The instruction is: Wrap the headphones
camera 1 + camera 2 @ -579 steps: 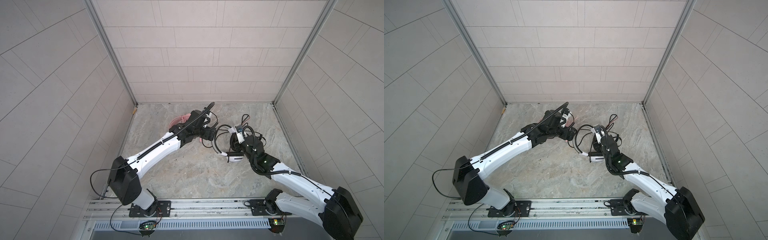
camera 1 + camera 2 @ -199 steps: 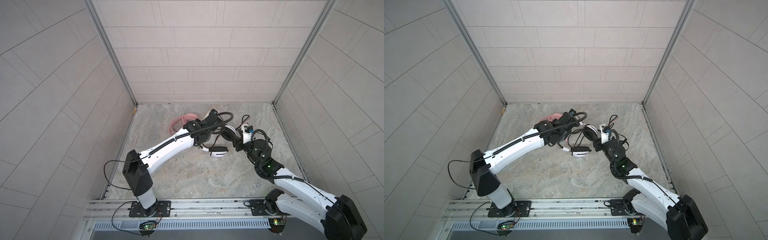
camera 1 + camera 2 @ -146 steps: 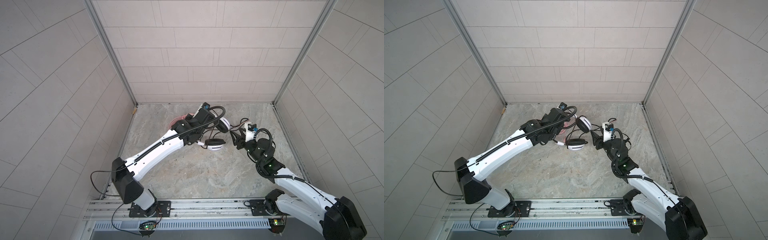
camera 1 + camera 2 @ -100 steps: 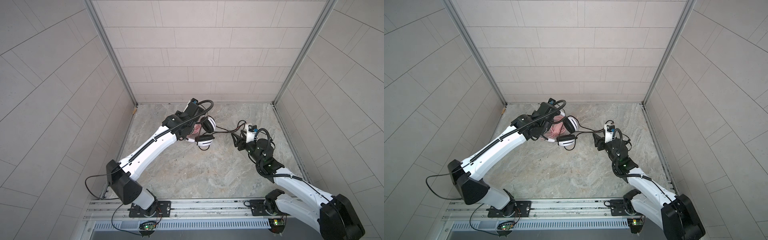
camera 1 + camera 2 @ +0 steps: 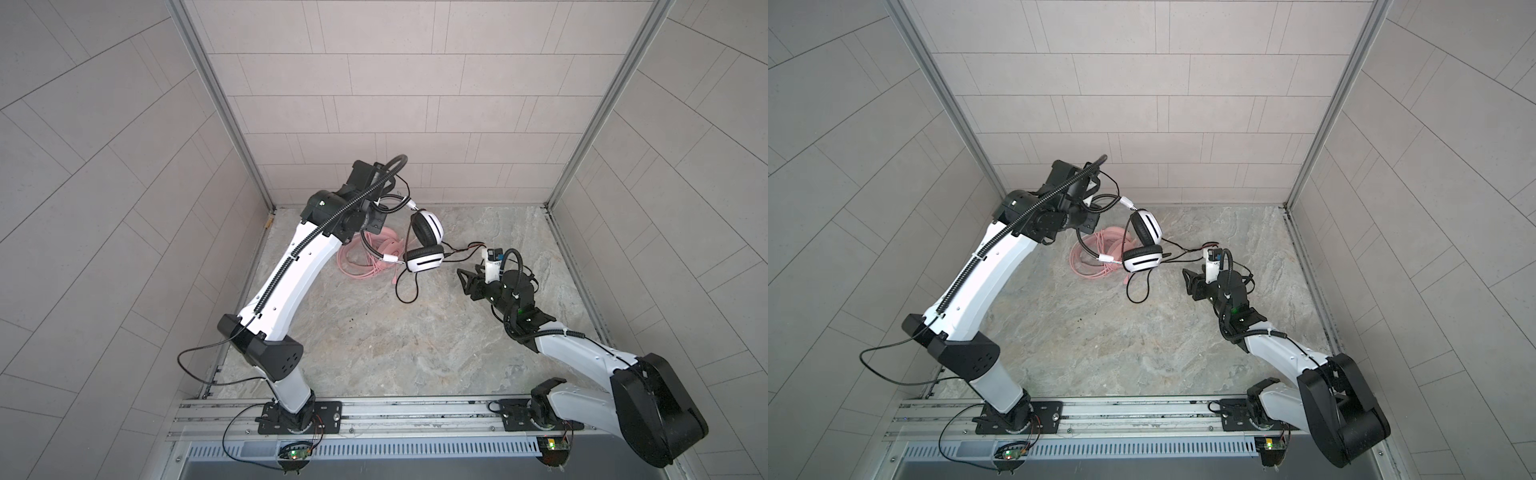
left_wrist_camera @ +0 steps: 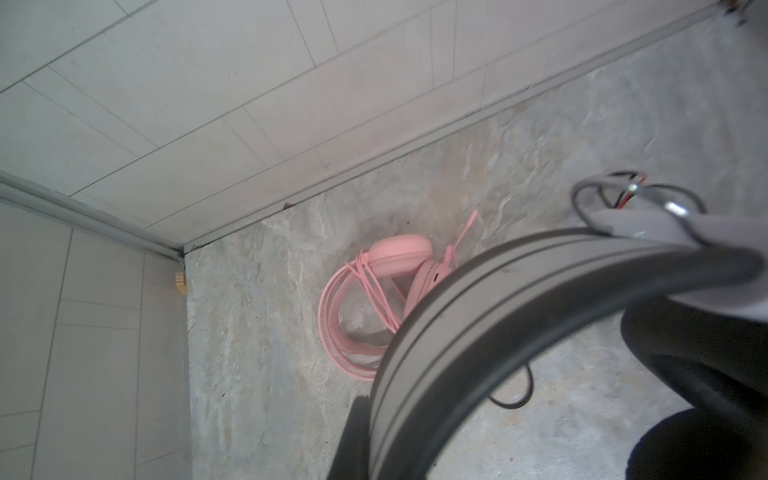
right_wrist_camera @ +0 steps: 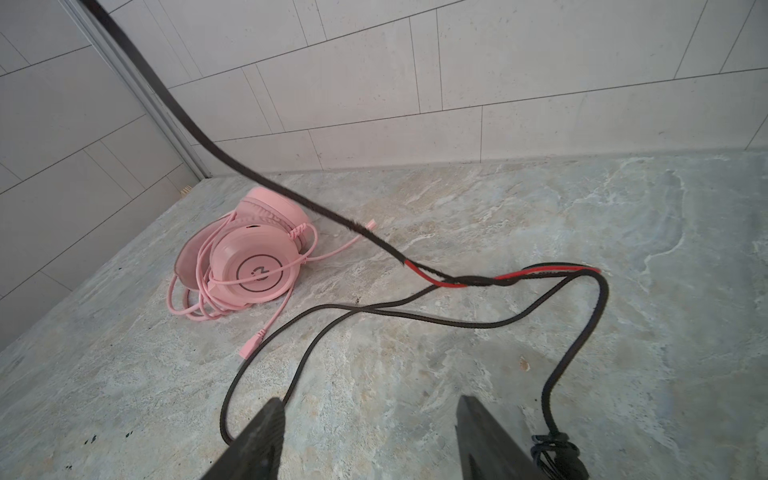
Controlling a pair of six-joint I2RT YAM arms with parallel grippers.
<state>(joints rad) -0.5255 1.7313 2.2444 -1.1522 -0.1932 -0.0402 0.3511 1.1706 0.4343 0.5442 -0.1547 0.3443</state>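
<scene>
My left jaws are clamped on the band of the white headset (image 5: 428,227), holding it clear of the bench (image 5: 374,345) near the back wall, over the pink headset (image 7: 257,266), which lies with its cable looped round it. The black cable (image 7: 374,309) hangs down and sprawls across the bench. My right jaws stand spread and empty, low, just beside that cable.

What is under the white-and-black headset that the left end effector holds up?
The pink headset lies on the floor below it. The raised earcups cover part of it in both top views. The black cable loops onto the floor.
</scene>
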